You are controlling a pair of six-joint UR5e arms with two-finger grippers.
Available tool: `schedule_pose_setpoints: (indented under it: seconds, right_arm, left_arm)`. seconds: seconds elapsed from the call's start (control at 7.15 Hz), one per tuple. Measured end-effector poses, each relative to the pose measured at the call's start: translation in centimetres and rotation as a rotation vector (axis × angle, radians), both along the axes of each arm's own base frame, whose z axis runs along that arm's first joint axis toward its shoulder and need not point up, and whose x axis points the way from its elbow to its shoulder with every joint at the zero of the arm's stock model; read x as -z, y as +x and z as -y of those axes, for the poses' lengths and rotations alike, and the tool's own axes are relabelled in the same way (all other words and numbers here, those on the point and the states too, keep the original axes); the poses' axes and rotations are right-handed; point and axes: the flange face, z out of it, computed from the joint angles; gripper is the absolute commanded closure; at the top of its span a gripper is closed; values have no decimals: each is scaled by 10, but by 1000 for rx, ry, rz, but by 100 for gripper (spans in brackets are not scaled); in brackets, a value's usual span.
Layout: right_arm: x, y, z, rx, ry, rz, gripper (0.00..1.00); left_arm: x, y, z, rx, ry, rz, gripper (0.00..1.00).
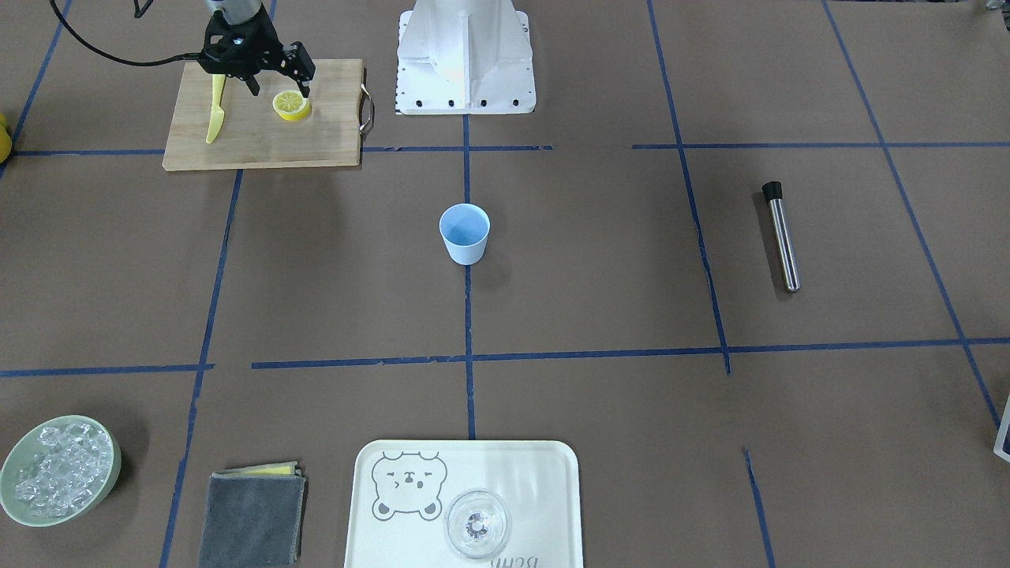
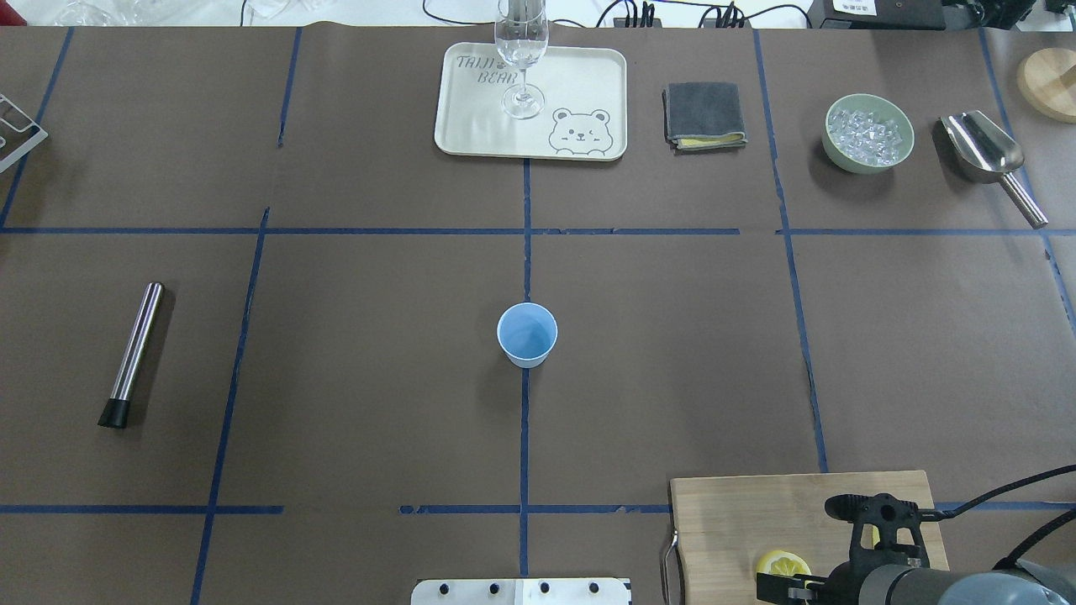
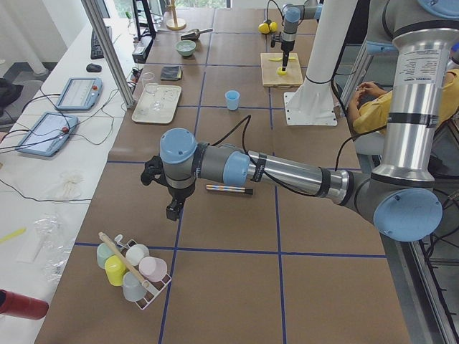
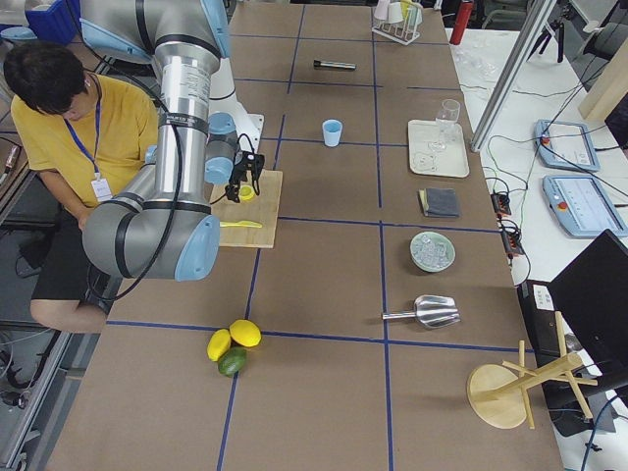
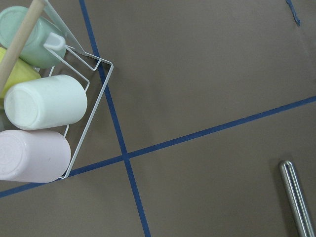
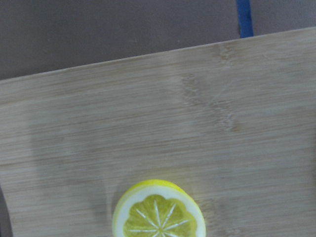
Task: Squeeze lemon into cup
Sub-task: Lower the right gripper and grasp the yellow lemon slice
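Over the wooden cutting board [image 1: 260,134], the right gripper [image 1: 278,85] hangs with jaws spread just above the lemon [image 1: 291,105] lying on it, the cup [image 1: 464,233] stands well apart at the centre of the table [image 1: 631,260], and the left gripper [image 3: 172,209] is open and empty.

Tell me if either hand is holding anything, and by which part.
Nothing seems held: the right hand is open above the lemon; the left hand is open and empty.

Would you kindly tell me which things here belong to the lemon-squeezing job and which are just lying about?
Job: thick yellow lemon half; small light-blue plastic cup; right gripper.
Lying about: yellow toy knife; black-tipped steel rod; pale-green ice bowl; folded grey cloth; clear stemmed glass.
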Motion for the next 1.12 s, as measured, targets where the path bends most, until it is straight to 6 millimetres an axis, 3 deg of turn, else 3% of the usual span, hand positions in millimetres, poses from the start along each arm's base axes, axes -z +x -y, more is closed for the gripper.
schedule_pose_setpoints:
  seconds: [1.12]
  right_arm:
    - [-3, -13, 0, -4, 2, -12, 0]
  left_arm:
    - [1, -1, -4, 1, 2, 0, 0]
